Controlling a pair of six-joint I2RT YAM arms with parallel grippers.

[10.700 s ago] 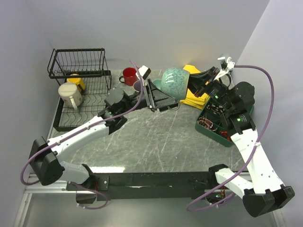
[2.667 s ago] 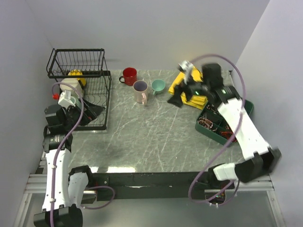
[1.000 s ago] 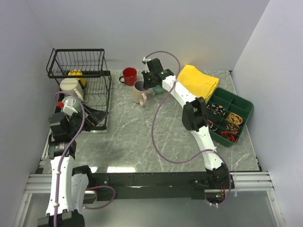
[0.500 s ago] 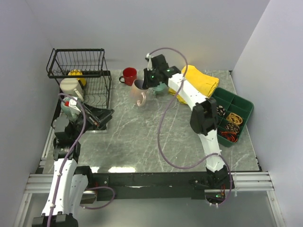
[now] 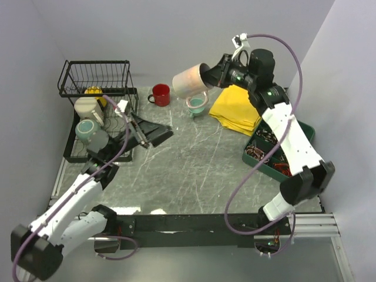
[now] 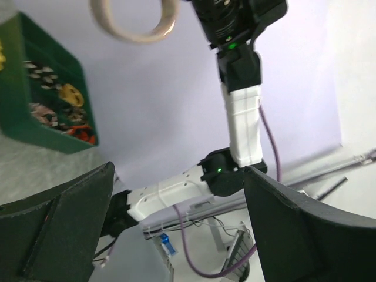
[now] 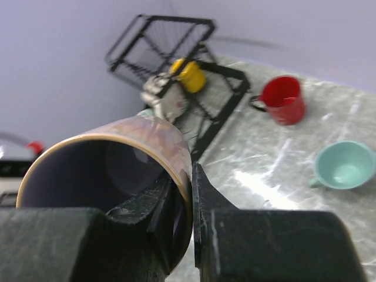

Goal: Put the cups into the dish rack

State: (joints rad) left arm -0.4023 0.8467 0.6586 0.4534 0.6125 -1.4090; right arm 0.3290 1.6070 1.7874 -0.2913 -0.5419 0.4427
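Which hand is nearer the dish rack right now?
Left. The left hand, open, hangs just beside the dish rack; the right hand is much farther away, raised high, gripping the rim of the pinkish mug.

On the grey marbled surface (image 5: 194, 170), the black wire dish rack (image 5: 126, 76) stands far left holding the yellow ceramic mug (image 5: 94, 94), cream ceramic mug (image 5: 87, 109) and grey-green ceramic mug (image 5: 88, 129), with the red ceramic mug (image 5: 160, 94), small teal ceramic mug (image 5: 197, 104), folded yellow cloth (image 5: 238, 110) and green compartment tray (image 5: 251, 157) ranged rightward, and the pinkish-beige ceramic mug (image 5: 188, 82) aloft above the teal one.
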